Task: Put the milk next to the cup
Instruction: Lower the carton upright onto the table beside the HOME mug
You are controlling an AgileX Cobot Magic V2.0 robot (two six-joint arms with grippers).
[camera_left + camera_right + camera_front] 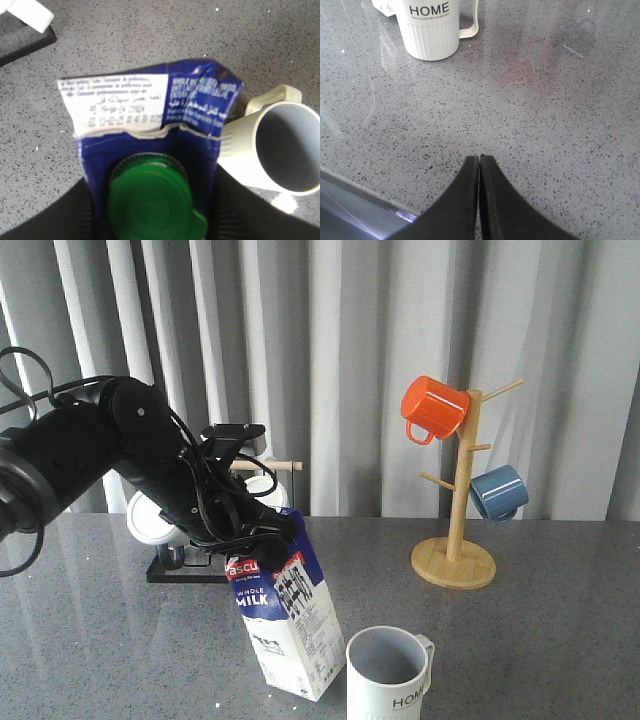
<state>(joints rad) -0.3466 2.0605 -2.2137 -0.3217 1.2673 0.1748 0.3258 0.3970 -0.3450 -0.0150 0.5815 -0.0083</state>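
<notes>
Milk (290,625) tilted beside cup (388,672), left tool (245,540) seemingly gripping

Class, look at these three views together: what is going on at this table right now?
The left gripper grips the top of a whole milk carton, tilted, with its base on the grey table just left of the ribbed HOME mug. The right gripper is shut and empty, low over the table. Behind stand a wooden mug tree and a black mug rack.
</notes>
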